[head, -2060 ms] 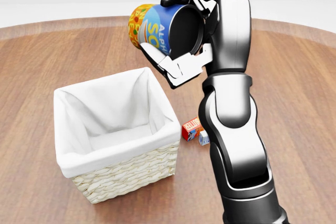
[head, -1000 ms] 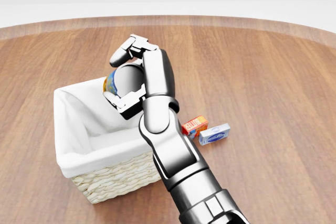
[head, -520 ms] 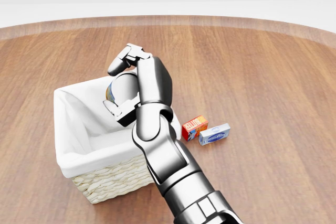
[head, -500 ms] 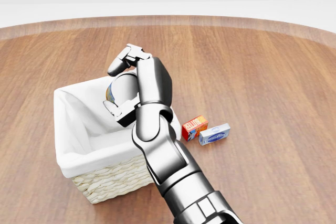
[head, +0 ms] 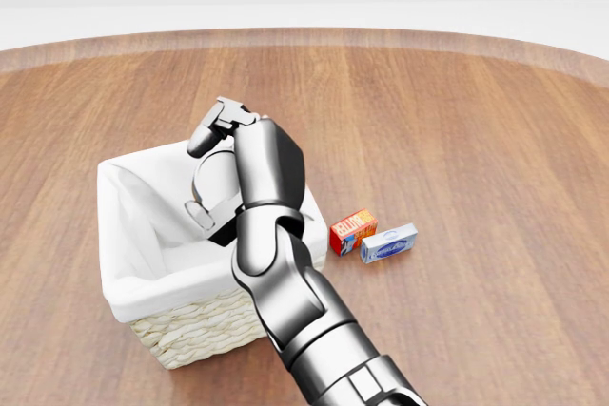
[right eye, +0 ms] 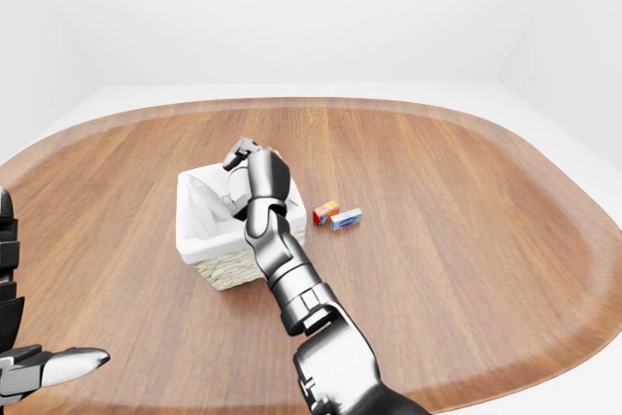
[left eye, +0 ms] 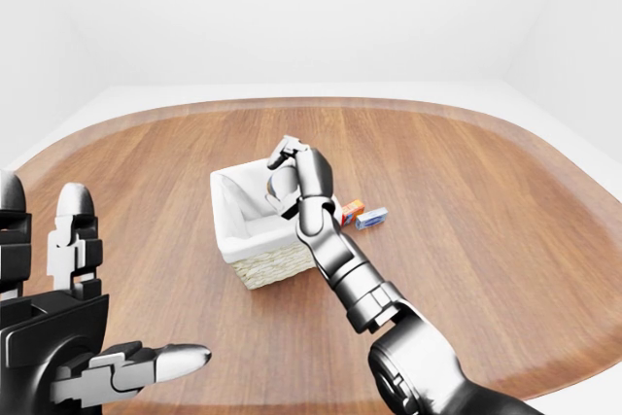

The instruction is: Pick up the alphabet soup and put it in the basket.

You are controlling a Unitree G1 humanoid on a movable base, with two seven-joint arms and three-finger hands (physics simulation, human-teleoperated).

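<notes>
- Right hand [head: 211, 170]: I am holding it low over the basket's opening, fingers curled around the soup can. Between the fingers I am seeing the can's pale metal end, so the fingers are closed with the can held between them.
- What has just changed: half a second back the can's coloured label was showing inside this same curl; now it is turned out of view, but the can is still in the grip. I am not reading that as a release.
- Alphabet soup: its metal end is visible in the right hand now. I am judging that it is still held over the basket [head: 128, 303].
- Meaning for the task: placement is not done yet; what is remaining is releasing the can into the basket, then lifting the arm clear without catching the liner or tipping the wicker.
- Left hand [left eye: 73, 332]: hanging idle at the lower left of the left-eye view, fingers spread, empty, well apart from the basket.
- Outward on the table [head: 495, 140]: a small red box [head: 352, 230] and a blue-and-white box [head: 388, 242] are lying just right of the basket, touching or nearly so.
- Writing: both boxes are carrying print, but it is too small for me to read.
</notes>
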